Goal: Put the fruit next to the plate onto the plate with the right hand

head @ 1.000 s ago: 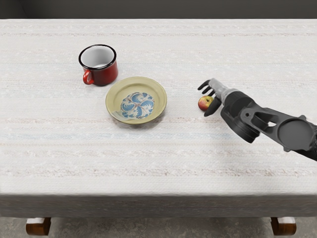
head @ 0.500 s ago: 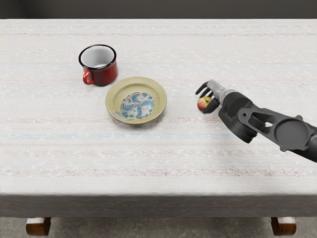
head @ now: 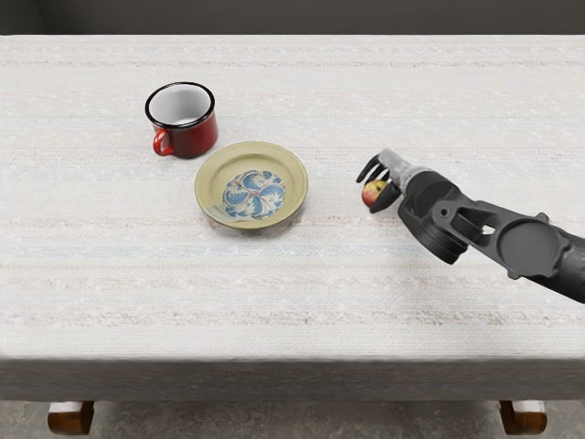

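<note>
One fruit (head: pixel 372 192), red and yellow, sits inside the curl of my right hand (head: pixel 388 178) on the desk (head: pixel 292 302), well to the right of the plate (head: pixel 206 178). My fingers (head: pixel 368 167) wrap over its top and far side, and the thumb seems to close from the near side. The hold comes from above and leaves the underside free for setting down. Whether the fruit has left the desk I cannot tell; it looks to be at the surface or just above it. My arm reaches in low and slanted from the right edge, which I judge suits a carry toward the plate. The plate lies bare, its blue pattern showing. A red mug (head: pixel 183 119) stands just beyond its upper left rim, close enough that an overlong swing could clip it. The step in hand is the grasp; the lift and the move leftward are not yet done. My left hand is out of view.
</note>
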`<state>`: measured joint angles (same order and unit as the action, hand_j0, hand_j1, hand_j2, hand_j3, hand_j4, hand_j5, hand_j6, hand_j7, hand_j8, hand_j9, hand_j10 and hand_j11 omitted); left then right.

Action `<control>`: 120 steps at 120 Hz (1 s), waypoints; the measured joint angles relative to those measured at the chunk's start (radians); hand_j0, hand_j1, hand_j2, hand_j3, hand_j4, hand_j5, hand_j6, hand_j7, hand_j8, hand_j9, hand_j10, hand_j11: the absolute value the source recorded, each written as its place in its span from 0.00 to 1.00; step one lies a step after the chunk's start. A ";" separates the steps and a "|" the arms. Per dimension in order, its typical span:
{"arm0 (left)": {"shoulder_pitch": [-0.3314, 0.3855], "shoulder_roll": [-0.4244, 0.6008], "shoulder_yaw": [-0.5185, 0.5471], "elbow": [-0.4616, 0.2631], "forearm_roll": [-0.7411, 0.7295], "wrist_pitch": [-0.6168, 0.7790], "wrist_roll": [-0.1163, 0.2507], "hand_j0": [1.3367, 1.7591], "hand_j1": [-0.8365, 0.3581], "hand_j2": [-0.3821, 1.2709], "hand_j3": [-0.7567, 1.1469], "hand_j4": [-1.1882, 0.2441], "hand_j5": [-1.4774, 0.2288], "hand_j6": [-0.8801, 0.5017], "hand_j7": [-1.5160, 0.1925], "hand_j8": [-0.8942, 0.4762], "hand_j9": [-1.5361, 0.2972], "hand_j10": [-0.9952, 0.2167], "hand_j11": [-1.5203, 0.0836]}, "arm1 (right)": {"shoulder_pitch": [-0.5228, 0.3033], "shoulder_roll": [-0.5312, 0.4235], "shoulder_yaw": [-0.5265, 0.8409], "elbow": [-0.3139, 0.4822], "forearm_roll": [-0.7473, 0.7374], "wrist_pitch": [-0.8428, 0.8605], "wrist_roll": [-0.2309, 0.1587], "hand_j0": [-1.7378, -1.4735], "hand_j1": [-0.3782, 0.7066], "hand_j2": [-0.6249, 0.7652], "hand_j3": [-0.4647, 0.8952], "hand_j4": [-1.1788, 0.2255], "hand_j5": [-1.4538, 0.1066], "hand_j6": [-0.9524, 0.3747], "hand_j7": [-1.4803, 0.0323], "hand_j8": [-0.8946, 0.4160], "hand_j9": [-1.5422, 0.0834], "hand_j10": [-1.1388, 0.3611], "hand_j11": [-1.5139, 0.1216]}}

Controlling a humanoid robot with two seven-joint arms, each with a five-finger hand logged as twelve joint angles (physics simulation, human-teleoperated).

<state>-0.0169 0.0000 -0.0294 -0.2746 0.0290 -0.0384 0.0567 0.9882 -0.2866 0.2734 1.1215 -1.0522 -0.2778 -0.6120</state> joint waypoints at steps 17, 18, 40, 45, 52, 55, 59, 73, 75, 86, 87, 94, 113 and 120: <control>0.000 0.000 0.000 0.000 0.000 0.000 0.000 0.76 0.99 0.23 0.40 0.83 0.87 0.64 0.89 0.65 0.84 0.82 0.95 | 0.001 -0.006 0.007 0.008 0.014 0.002 0.000 0.33 0.56 0.50 0.34 0.38 0.39 0.34 0.42 0.40 0.42 0.39 0.39; 0.000 0.000 0.000 0.000 0.000 0.000 0.000 0.76 0.99 0.23 0.40 0.83 0.87 0.64 0.89 0.65 0.84 0.82 0.95 | 0.001 -0.007 0.008 0.009 0.016 0.002 0.000 0.33 0.56 0.50 0.34 0.38 0.39 0.34 0.42 0.40 0.42 0.39 0.39; 0.000 0.000 0.000 0.000 0.000 0.000 0.000 0.76 0.99 0.23 0.40 0.83 0.87 0.64 0.89 0.65 0.84 0.82 0.95 | 0.015 -0.009 0.085 0.015 0.032 0.014 0.001 0.32 0.57 0.52 0.34 0.39 0.37 0.34 0.42 0.41 0.42 0.39 0.39; 0.000 0.000 0.000 0.000 0.000 0.000 0.000 0.76 0.99 0.23 0.40 0.83 0.87 0.64 0.89 0.65 0.84 0.82 0.95 | 0.021 -0.006 0.104 0.023 0.033 0.027 0.001 0.32 0.57 0.52 0.34 0.39 0.37 0.34 0.42 0.41 0.42 0.39 0.39; 0.000 0.000 0.000 0.000 0.000 0.000 0.000 0.76 0.99 0.23 0.40 0.83 0.87 0.64 0.89 0.65 0.84 0.82 0.95 | 0.035 0.000 0.120 0.040 0.036 0.042 0.001 0.32 0.57 0.52 0.34 0.39 0.37 0.34 0.42 0.41 0.43 0.39 0.39; 0.000 0.000 0.000 0.000 0.000 0.000 0.000 0.76 0.99 0.23 0.40 0.83 0.87 0.64 0.89 0.65 0.84 0.82 0.95 | 0.045 0.004 0.125 0.045 0.042 0.050 0.001 0.32 0.57 0.52 0.34 0.39 0.37 0.34 0.42 0.41 0.43 0.39 0.40; 0.000 0.000 0.000 0.000 0.000 0.000 0.000 0.76 0.99 0.23 0.40 0.83 0.87 0.64 0.89 0.65 0.84 0.82 0.95 | 0.058 0.012 0.129 0.052 0.049 0.061 0.001 0.32 0.57 0.51 0.34 0.39 0.37 0.34 0.42 0.41 0.43 0.40 0.40; 0.000 0.000 0.000 0.000 0.000 0.000 0.000 0.76 0.99 0.23 0.40 0.83 0.87 0.64 0.89 0.65 0.84 0.82 0.95 | 0.092 0.059 0.137 0.065 0.065 0.090 0.001 0.32 0.58 0.53 0.34 0.40 0.37 0.34 0.42 0.41 0.43 0.39 0.40; 0.000 0.000 0.000 0.000 0.000 0.000 0.000 0.76 0.99 0.23 0.40 0.83 0.87 0.64 0.89 0.65 0.84 0.82 0.95 | 0.096 0.066 0.137 0.066 0.066 0.093 0.001 0.32 0.58 0.53 0.34 0.40 0.37 0.34 0.42 0.41 0.43 0.39 0.40; 0.000 0.000 0.000 0.000 0.000 0.000 0.000 0.76 0.99 0.23 0.40 0.83 0.87 0.64 0.89 0.65 0.84 0.82 0.95 | 0.107 0.111 0.134 0.069 0.070 0.103 0.001 0.31 0.59 0.54 0.34 0.40 0.36 0.34 0.42 0.41 0.43 0.39 0.40; 0.000 0.000 0.000 0.000 0.000 0.000 0.000 0.76 0.99 0.23 0.40 0.83 0.87 0.64 0.89 0.65 0.84 0.82 0.95 | 0.107 0.115 0.133 0.068 0.071 0.103 0.001 0.31 0.59 0.54 0.34 0.40 0.36 0.34 0.42 0.41 0.43 0.39 0.40; 0.000 0.000 0.000 0.000 0.000 0.000 0.000 0.76 0.99 0.23 0.40 0.83 0.87 0.64 0.89 0.65 0.84 0.82 0.95 | 0.109 0.142 0.130 0.061 0.072 0.106 0.001 0.31 0.59 0.55 0.34 0.40 0.36 0.34 0.42 0.41 0.43 0.39 0.40; 0.000 0.000 0.000 0.000 0.000 0.000 0.000 0.76 0.99 0.23 0.40 0.83 0.87 0.64 0.89 0.65 0.84 0.82 0.95 | 0.110 0.232 0.106 -0.025 0.074 0.113 0.001 0.30 0.61 0.59 0.34 0.40 0.36 0.35 0.42 0.42 0.43 0.40 0.40; 0.000 0.000 0.000 0.000 0.000 0.000 0.000 0.76 0.99 0.23 0.40 0.83 0.87 0.64 0.89 0.65 0.84 0.82 0.95 | 0.112 0.249 0.100 -0.043 0.071 0.120 0.001 0.30 0.55 0.56 0.34 0.46 0.43 0.38 0.49 0.43 0.49 0.43 0.47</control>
<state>-0.0169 0.0000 -0.0292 -0.2746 0.0291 -0.0383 0.0568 1.1001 -0.0381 0.3731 1.0781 -0.9813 -0.1582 -0.6110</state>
